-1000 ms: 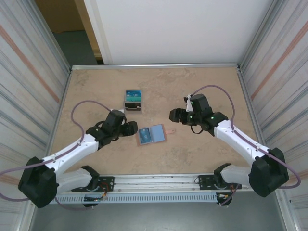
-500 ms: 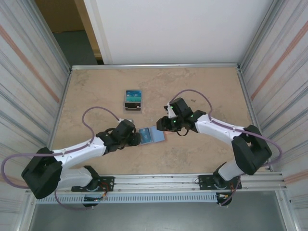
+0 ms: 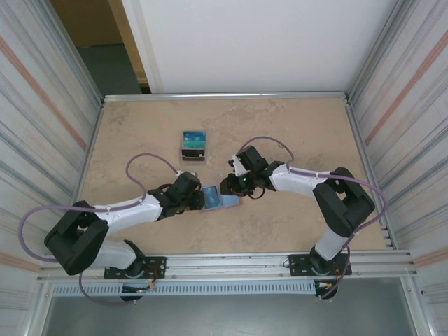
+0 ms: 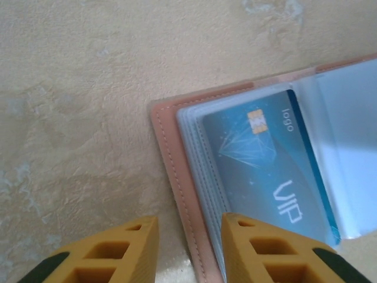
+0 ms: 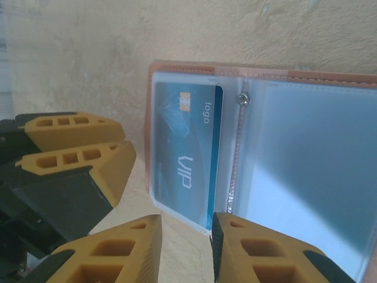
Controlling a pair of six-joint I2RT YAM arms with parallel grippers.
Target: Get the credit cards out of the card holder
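The left fingers, narrowed, straddle the card holder at its pink edge. The right fingers, also narrowed, bracket its clear sleeve over a blue card. Pinching sleeve and card together could drag the holder across the bench.

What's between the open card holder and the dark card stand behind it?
Only bare table, seen in the top view: nothing lies between the card holder and the stand.

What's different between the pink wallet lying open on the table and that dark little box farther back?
The card holder lies flat and spread open; the dark box stands up as a block. The card holder is salmon-pink with clear sleeves; the dark box is blackish. Both show blue-teal cards.
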